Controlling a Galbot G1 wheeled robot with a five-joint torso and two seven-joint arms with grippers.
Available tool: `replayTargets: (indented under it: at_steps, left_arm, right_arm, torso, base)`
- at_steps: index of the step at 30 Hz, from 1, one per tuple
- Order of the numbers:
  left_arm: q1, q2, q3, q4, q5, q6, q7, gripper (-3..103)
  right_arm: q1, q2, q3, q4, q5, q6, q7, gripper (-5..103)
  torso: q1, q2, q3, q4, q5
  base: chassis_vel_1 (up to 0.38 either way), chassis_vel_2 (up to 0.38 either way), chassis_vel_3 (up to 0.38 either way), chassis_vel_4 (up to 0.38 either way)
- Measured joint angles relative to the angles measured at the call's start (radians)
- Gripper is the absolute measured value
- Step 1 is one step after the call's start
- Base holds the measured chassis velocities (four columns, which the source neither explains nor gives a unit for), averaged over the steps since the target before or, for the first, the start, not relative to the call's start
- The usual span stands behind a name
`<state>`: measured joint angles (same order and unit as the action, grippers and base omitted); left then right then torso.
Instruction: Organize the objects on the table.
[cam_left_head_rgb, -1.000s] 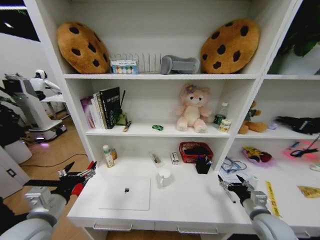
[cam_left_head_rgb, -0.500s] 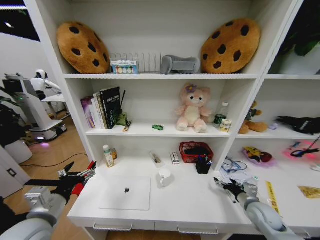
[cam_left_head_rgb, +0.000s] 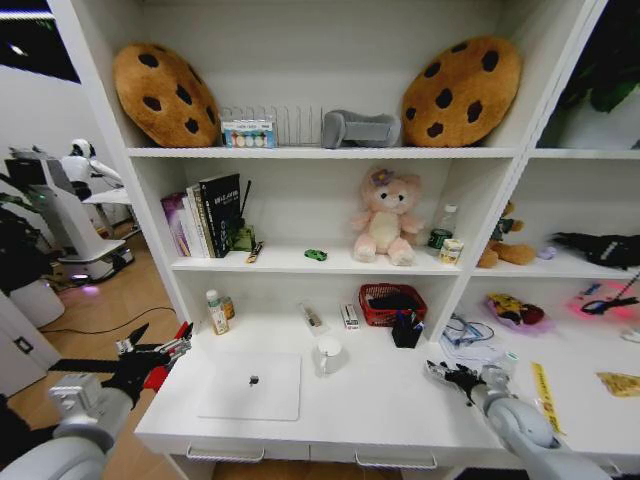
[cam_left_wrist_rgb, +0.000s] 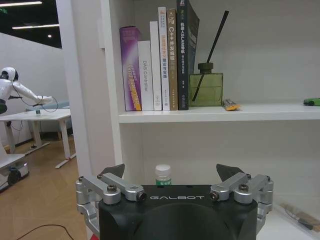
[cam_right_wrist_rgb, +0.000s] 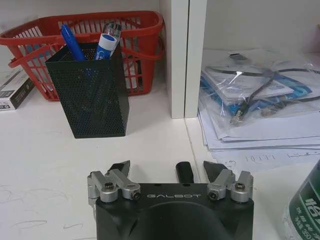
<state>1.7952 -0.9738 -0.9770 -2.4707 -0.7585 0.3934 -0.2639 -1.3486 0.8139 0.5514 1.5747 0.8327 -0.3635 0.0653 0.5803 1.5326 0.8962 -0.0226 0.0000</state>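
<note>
Right wrist view: right gripper low over the desk, fingers spread around a dark pen. Left gripper spread wide, empty, left of the laptop.

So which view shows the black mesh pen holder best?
The right wrist view: the black mesh pen holder stands close, with blue and white pens inside. The head view shows it small beside the red basket.
</note>
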Motion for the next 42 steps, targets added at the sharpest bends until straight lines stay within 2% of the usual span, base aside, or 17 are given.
replayTargets:
  at_steps: [9,12,14,15,17,18,20,23,24,26,27,38,40,41,42]
  left_arm:
    - [0.000,0.000,0.000,0.000,0.000,0.000,0.000,100]
    - [0.000,0.000,0.000,0.000,0.000,0.000,0.000,100]
    - [0.000,0.000,0.000,0.000,0.000,0.000,0.000,100]
    - [0.000,0.000,0.000,0.000,0.000,0.000,0.000,100]
    - [0.000,0.000,0.000,0.000,0.000,0.000,0.000,100]
    - [0.000,0.000,0.000,0.000,0.000,0.000,0.000,100]
    - [0.000,0.000,0.000,0.000,0.000,0.000,0.000,100]
    - [0.000,0.000,0.000,0.000,0.000,0.000,0.000,100]
    - [0.000,0.000,0.000,0.000,0.000,0.000,0.000,100]
    - [0.000,0.000,0.000,0.000,0.000,0.000,0.000,100]
    - [0.000,0.000,0.000,0.000,0.000,0.000,0.000,100]
    - [0.000,0.000,0.000,0.000,0.000,0.000,0.000,100]
    - [0.000,0.000,0.000,0.000,0.000,0.000,0.000,100]
    - [0.000,0.000,0.000,0.000,0.000,0.000,0.000,100]
    - [0.000,0.000,0.000,0.000,0.000,0.000,0.000,100]
  right_arm:
    - [0.013,-0.007,0.000,-0.012,0.016,-0.031,-0.014,74]
    - [0.006,-0.007,0.004,-0.009,0.020,-0.039,-0.015,61]
    - [0.000,-0.008,0.008,-0.005,0.023,-0.041,-0.014,58]
    - [-0.005,-0.007,0.009,0.003,0.028,-0.043,-0.014,53]
    - [-0.011,-0.007,0.012,0.007,0.031,-0.045,-0.015,53]
    - [-0.017,-0.007,0.015,0.010,0.034,-0.046,-0.015,42]
    - [-0.020,-0.007,0.016,0.011,0.036,-0.047,-0.015,42]
    - [-0.027,-0.006,0.019,0.019,0.040,-0.050,-0.014,26]
    - [-0.027,-0.006,0.019,0.019,0.040,-0.050,-0.014,26]
    - [-0.030,-0.006,0.021,0.030,0.045,-0.052,-0.014,15]
    - [-0.030,-0.006,0.022,0.038,0.049,-0.053,-0.013,13]
    - [0.013,-0.017,0.034,0.156,0.098,-0.055,0.027,13]
    - [0.063,-0.020,0.017,0.191,0.099,0.004,0.029,13]
    - [0.063,-0.020,0.017,0.191,0.099,0.004,0.029,13]
    - [0.145,-0.013,-0.022,0.190,0.072,0.092,0.027,13]
  torso:
    - [0.000,0.000,0.000,0.0000,-0.0005]
    - [0.000,0.000,0.000,0.0000,-0.0005]
    - [0.000,0.000,0.000,-0.0001,-0.0006]
    - [0.000,0.000,0.000,-0.0001,-0.0005]
    - [0.000,0.000,0.000,0.0000,-0.0001]
    - [0.000,0.000,0.000,0.0000,-0.0004]
    - [0.000,0.000,0.000,0.0000,-0.0003]
    - [0.000,0.000,0.000,0.0000,-0.0002]
    - [0.000,0.000,0.000,0.0000,-0.0002]
    - [0.000,0.000,0.000,-0.0001,0.0003]
    - [0.000,0.000,0.000,-0.0001,0.0006]
    - [0.000,0.000,0.000,0.0000,0.0003]
    - [0.000,0.000,0.000,-0.0002,-0.0001]
    - [0.000,0.000,0.000,-0.0002,-0.0001]
    - [0.000,0.000,0.000,-0.0002,0.0000]
  base:
    - [0.000,0.000,0.000,0.000]
    - [0.000,0.000,0.000,0.000]
    - [0.000,0.000,0.000,0.000]
    - [0.000,0.000,0.000,0.000]
    - [0.000,0.000,0.000,0.000]
    - [0.000,0.000,0.000,0.000]
    - [0.000,0.000,0.000,0.000]
    - [0.000,0.000,0.000,0.000]
    - [0.000,0.000,0.000,0.000]
    - [0.000,0.000,0.000,0.000]
    - [0.000,0.000,0.000,0.000]
    - [0.000,0.000,0.000,0.000]
    - [0.000,0.000,0.000,0.000]
    - [0.000,0.000,0.000,0.000]
    - [0.000,0.000,0.000,0.000]
